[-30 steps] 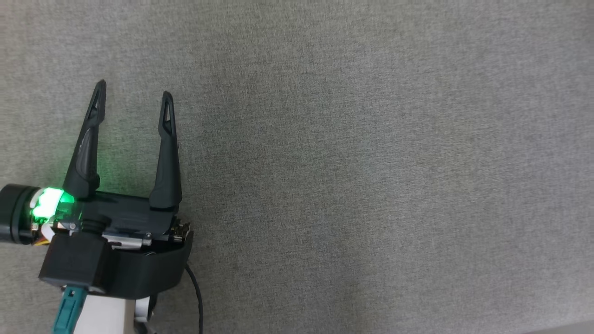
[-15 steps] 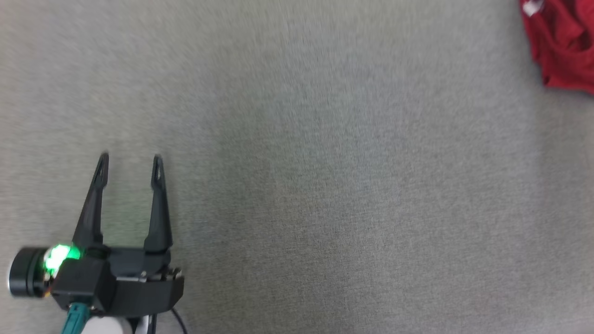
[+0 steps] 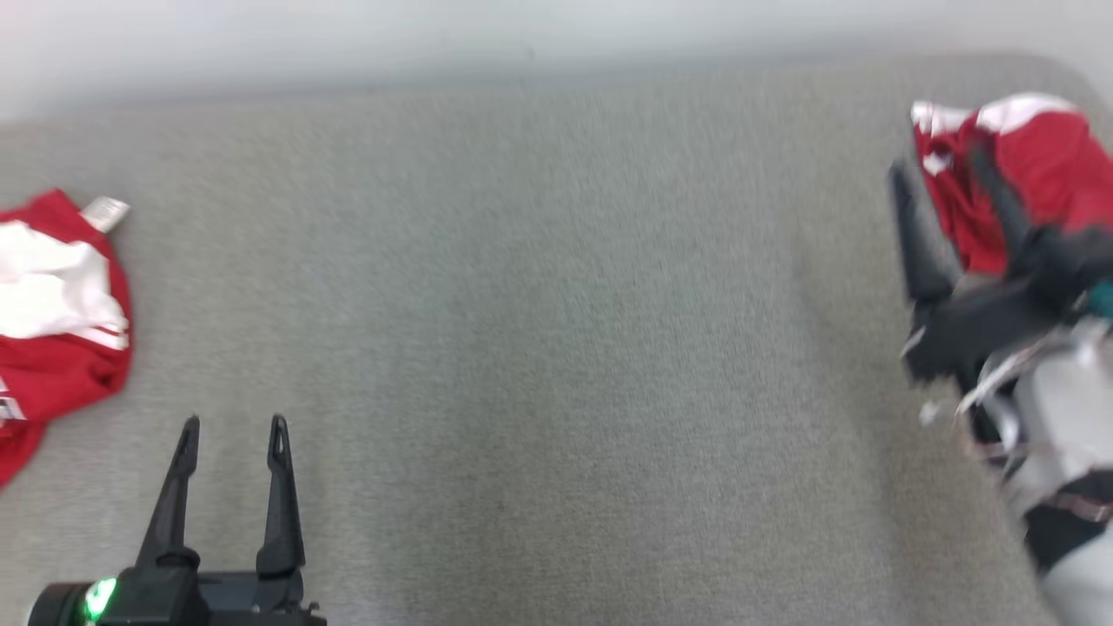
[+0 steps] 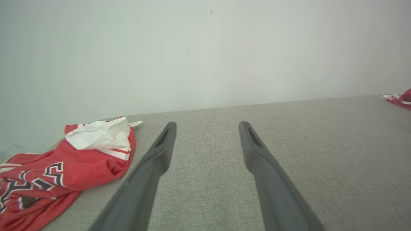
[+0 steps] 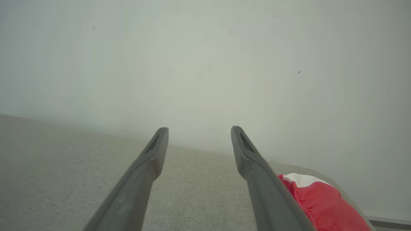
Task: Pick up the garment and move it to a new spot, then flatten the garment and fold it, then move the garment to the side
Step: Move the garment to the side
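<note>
A crumpled red and white garment (image 3: 1043,156) lies at the far right of the grey fabric surface (image 3: 556,348); it also shows as the garment (image 5: 321,202) and, small and far off, the garment (image 4: 398,98). My right gripper (image 3: 943,174) is blurred and open, its fingers over the garment's left part; in its own view the right gripper (image 5: 199,130) holds nothing. A second red and white garment (image 3: 52,304) with dark lettering lies at the left edge, also seen as the garment (image 4: 64,166). My left gripper (image 3: 234,426) stands open and empty right of it, as does the left gripper (image 4: 208,125).
A pale wall (image 3: 556,35) runs along the far edge of the surface. The surface's far right corner (image 3: 1069,78) is rounded. Bare grey fabric stretches between the two garments.
The head camera has tilted up: the wall, the far edge and both garments came into the picture. My right gripper now shows at the right. Both grippers stay open.
</note>
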